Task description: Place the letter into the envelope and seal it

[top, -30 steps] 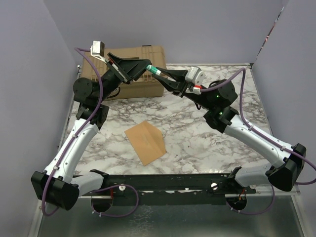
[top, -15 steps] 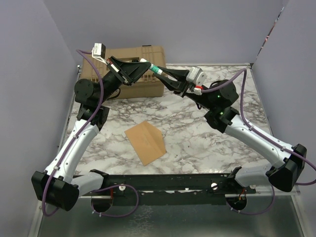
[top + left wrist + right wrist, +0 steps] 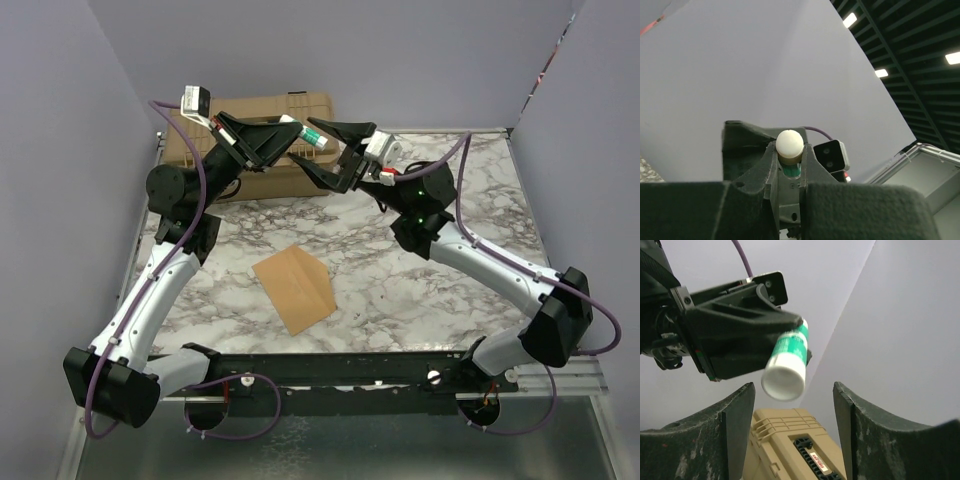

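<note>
Over the far-left part of the table (image 3: pixel 400 300), seen from above, my left gripper (image 3: pixel 290 133) is clamped on a green-and-white glue stick (image 3: pixel 313 136); its capped end pokes out toward my right gripper (image 3: pixel 318 150); that one is spread wide, one finger above the stick's tip and one below, gripping nothing; a tan case (image 3: pixel 270 182) sits behind in the far-left corner; the envelope (image 3: pixel 293 288) lies flat on the marble around the middle, nearer the near edge, well apart from both grippers.

From my left wrist, the stick's white cap (image 3: pixel 790 142) shows end-on, pinched between my dark fingers (image 3: pixel 752 170); a small white camera box (image 3: pixel 831 155) sits just beyond.

From my right wrist, my fingers (image 3: pixel 735 430) stand far apart, bare; the stick (image 3: pixel 787 360) points at me from the left gripper's black body, above the gap; the case (image 3: pixel 795 455) lies below.
</note>
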